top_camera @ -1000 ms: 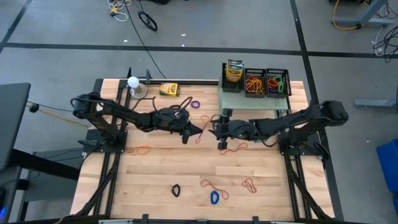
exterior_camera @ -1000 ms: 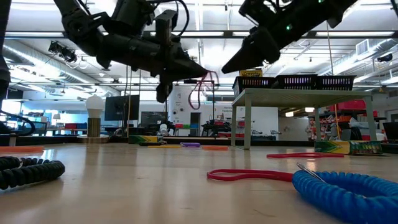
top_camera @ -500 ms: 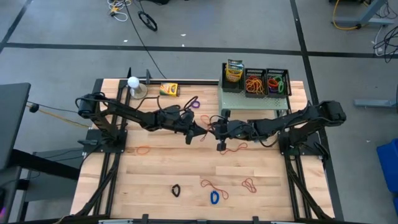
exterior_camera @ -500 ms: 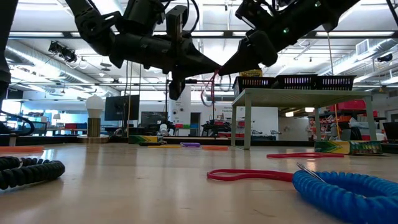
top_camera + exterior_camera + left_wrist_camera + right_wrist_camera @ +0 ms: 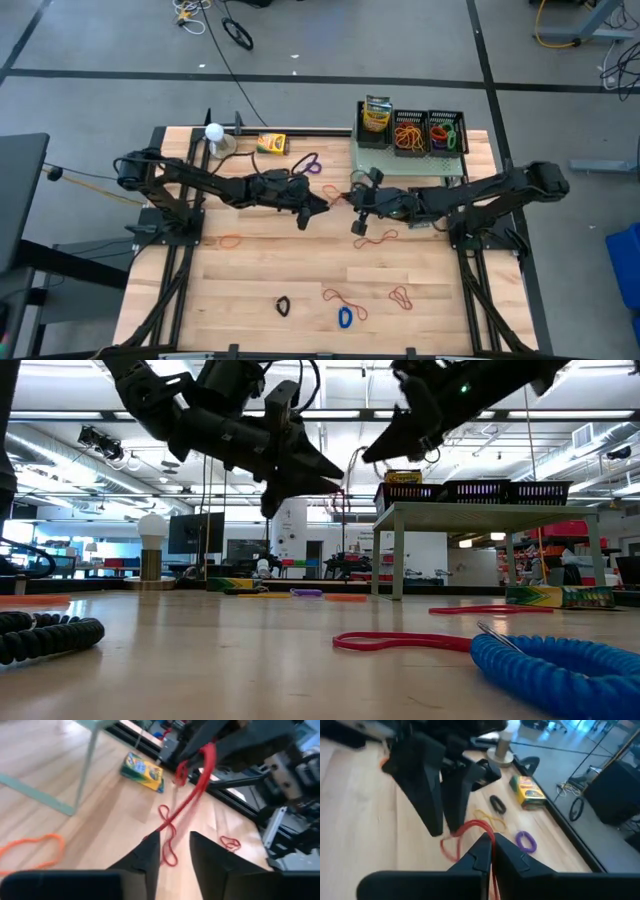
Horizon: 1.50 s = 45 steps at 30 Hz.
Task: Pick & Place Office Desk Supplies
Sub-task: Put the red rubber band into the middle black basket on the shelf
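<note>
A red rubber band (image 5: 196,786) hangs in the air over the table's middle, between my two grippers. My right gripper (image 5: 493,846) is shut on it. My left gripper (image 5: 175,851) stands open just left of it, and the band's free end lies close by its fingertips; I cannot tell whether it touches them. In the high view the two grippers, left (image 5: 320,207) and right (image 5: 353,198), face each other. Two black mesh trays (image 5: 410,132) with bands and one with a crayon box (image 5: 376,117) stand on the pale green shelf (image 5: 400,163). My right gripper pinches one end of the red band (image 5: 481,827) between its two fingertips. The fingers come about level from the table's right side. The band hangs slack from them toward my left gripper, well above the table in the low view.
On the table lie a crayon box (image 5: 271,144), a purple band (image 5: 314,165), an orange band (image 5: 231,241), a red band (image 5: 375,238), a black band (image 5: 283,305), a blue band (image 5: 345,318) and more red loops (image 5: 401,296). A white ball on a stand (image 5: 214,133) is at the far left.
My left gripper carried the red band toward the table's right edge up to my right gripper, then opened and let go. My right gripper shut on the band and drew back a little toward the right and far edges.
</note>
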Motion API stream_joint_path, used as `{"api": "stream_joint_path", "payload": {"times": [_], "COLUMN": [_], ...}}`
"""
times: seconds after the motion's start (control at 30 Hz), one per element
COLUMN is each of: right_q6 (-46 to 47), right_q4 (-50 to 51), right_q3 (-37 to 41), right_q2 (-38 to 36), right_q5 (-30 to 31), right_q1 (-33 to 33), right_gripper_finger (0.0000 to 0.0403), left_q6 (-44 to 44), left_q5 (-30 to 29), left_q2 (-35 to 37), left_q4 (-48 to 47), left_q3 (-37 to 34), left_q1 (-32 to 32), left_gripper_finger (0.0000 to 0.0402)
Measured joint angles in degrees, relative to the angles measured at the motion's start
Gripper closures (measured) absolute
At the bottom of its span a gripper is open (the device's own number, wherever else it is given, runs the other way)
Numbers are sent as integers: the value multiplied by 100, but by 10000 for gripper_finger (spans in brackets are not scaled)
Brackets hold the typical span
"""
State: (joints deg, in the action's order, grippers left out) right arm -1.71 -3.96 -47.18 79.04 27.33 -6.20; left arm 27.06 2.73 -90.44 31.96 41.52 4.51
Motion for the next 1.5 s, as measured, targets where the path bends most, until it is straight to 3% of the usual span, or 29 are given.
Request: {"api": "stream_joint_path", "payload": {"times": [0.1,0.27,0.5,0.63,0.77,1.07,1.27,1.5], "right_q6": [145,279,1130,1310,1343,1334,1506,1810], "right_q4": [556,2437,5257,6076,6322,6014,5710,5702], "right_q3": [-41,-653,-2146,-2580,-2680,-2367,-2199,-2194], "right_q2": [-490,-1208,-1516,-1512,-1509,-1037,-639,-552], "right_q5": [175,879,1370,1410,1352,125,-399,-419], "right_q1": [-2,17,675,1507,2477,4123,4473,4470], "right_gripper_finger": [396,393,398,394,395,395,384,316], "left_q6": [-106,-269,-373,-441,-433,-414,-412,-238], "left_q5": [-152,-423,-676,-744,-724,-724,-771,-850], "left_q2": [156,239,246,246,246,246,246,246], "left_q4": [-241,-434,-526,-521,-520,-520,-521,-520], "left_q3": [0,-6,-5,-5,-5,-5,-5,-5], "left_q1": [11,39,46,46,38,33,33,33], "left_gripper_finger": [260,243,278,295,302,303,303,303]}}
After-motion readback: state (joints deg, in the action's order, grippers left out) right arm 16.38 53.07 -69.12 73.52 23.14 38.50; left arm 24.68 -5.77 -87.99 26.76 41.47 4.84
